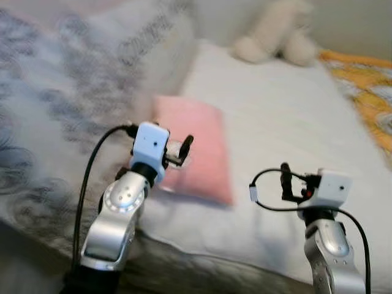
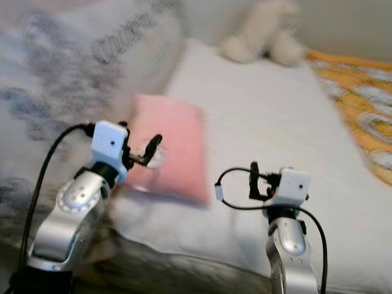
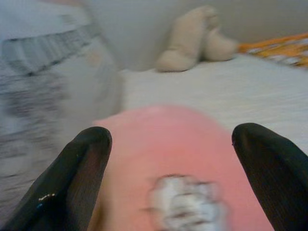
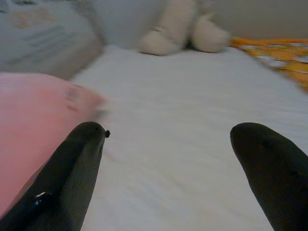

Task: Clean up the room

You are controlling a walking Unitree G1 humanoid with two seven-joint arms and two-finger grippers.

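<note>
Left hand, fingers apart, hovers at the pink pillow near the bed's left edge (soft, light, squashy, I'd guess), so pinch a corner; right hand also spread.

A bed with a white sheet spans the scene, a pale wall at its far end, in soft light.
</note>
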